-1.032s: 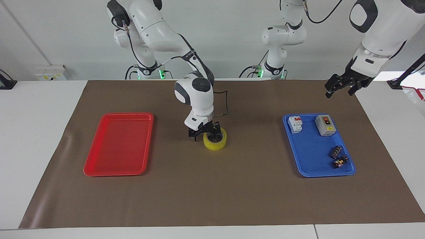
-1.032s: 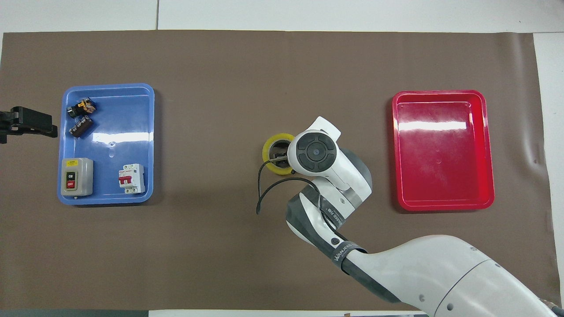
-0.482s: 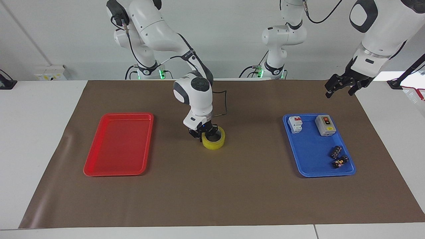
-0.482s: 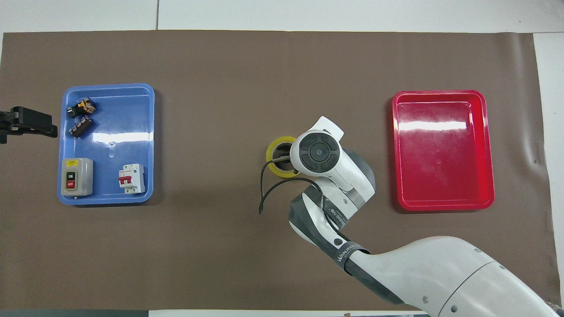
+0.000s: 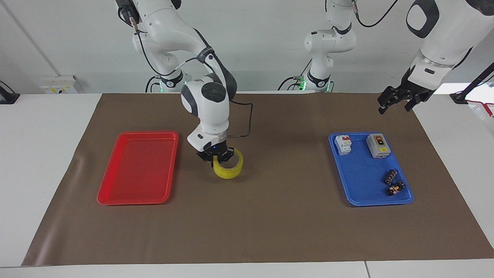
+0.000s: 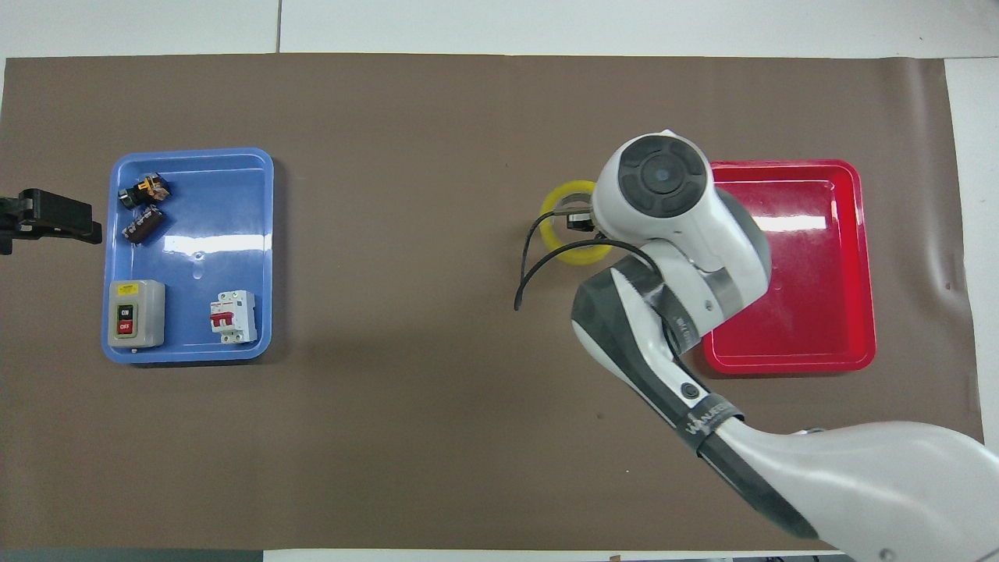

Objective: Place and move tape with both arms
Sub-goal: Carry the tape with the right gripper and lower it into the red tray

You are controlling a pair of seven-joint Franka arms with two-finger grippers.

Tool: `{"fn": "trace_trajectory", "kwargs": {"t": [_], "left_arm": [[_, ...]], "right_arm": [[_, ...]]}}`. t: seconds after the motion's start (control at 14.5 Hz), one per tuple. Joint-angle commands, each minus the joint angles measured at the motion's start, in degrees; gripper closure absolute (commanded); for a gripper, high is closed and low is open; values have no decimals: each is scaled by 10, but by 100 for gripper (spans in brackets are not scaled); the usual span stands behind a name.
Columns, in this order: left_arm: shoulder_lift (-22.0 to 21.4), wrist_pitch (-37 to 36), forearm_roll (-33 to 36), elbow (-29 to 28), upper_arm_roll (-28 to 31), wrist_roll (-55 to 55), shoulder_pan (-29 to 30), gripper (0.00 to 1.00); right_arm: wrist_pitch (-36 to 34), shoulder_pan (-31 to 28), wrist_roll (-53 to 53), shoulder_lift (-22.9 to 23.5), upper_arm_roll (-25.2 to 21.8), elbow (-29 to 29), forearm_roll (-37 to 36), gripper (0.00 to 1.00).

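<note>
Tape: a translucent yellow ring [image 5: 228, 168] with a pale core, hanging tilted from the right gripper, lifted off the mat, over bare mat between the red tray and the middle of the table.
Right gripper: black two-finger tool [image 5: 217, 154] at the end of a glossy white arm; its fingers are pinched on the ring's wall, one finger inside the hole.
Left gripper: black, angular [image 5: 397, 101], waiting in the air over the mat's edge at the left arm's end of the table, near the blue tray; fingers spread wide, holding nothing.
Mat: flat matte brown sheet [image 5: 278, 227] with slight wrinkles at its ends, on a white table [image 5: 38, 127].
Red tray: shiny rounded rectangle [image 5: 115, 195] with a raised rim, at the right arm's end.
Blue tray: same moulded shape [image 5: 349, 189], glossy, at the left arm's end.
In the blue tray: a boxy grey switch [image 5: 378, 146], a white breaker [image 5: 343, 144] with a red lever, and two small dark parts [image 5: 393, 183].
</note>
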Motion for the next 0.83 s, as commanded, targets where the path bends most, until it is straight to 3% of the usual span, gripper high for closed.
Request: {"fn": "trace_trajectory", "kwargs": {"t": [0.0, 0.34, 0.76], "left_arm": [[-6, -7, -9, -2, 0, 7, 4, 0], [-6, -7, -9, -2, 0, 7, 5, 0], [-6, -7, -9, -2, -1, 7, 4, 0]], "right_arm": [[-33, -67, -76, -49, 10, -16, -3, 100], [-11, -186, -245, -55, 10, -48, -1, 100], [95, -261, -322, -96, 11, -178, 29, 100]]}}
